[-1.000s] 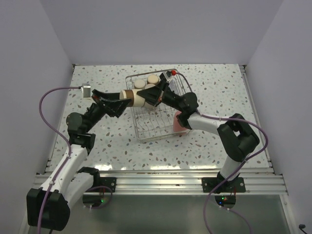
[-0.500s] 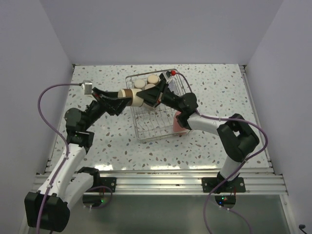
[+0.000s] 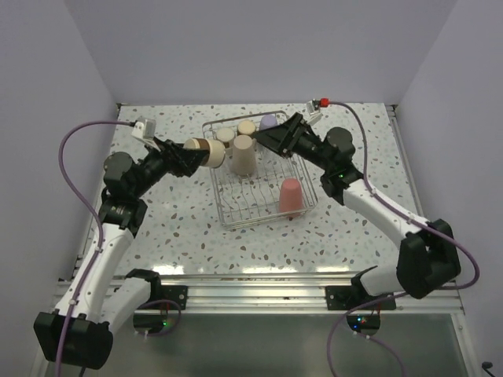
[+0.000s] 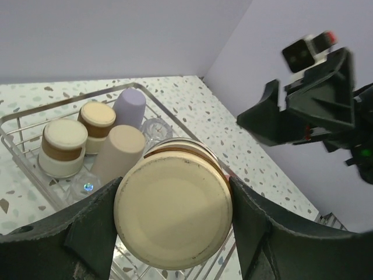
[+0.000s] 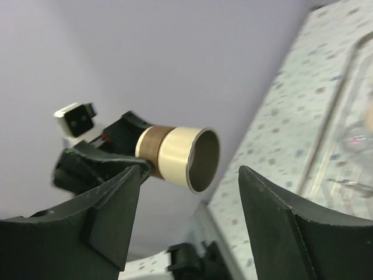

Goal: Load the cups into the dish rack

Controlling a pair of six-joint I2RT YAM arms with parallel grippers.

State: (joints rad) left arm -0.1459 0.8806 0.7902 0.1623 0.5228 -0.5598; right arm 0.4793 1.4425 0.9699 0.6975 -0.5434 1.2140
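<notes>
Cup (image 3: 211, 151) now in left gripper (image 3: 193, 153) alone

White tabletop (image 3: 177, 229) flecked with dark specks, seen from above. Resting directly on it, 1 silver wire dish rack (image 3: 247, 206), near the middle toward the far edge, turned slightly askew to the tabletop's edges.

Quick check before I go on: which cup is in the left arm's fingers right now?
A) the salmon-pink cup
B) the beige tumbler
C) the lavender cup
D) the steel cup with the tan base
D: the left wrist view shows the steel cup with the tan base clamped between the left fingers, while the salmon-pink cup, lavender cup and beige tumbler stand in the dish rack.
</notes>
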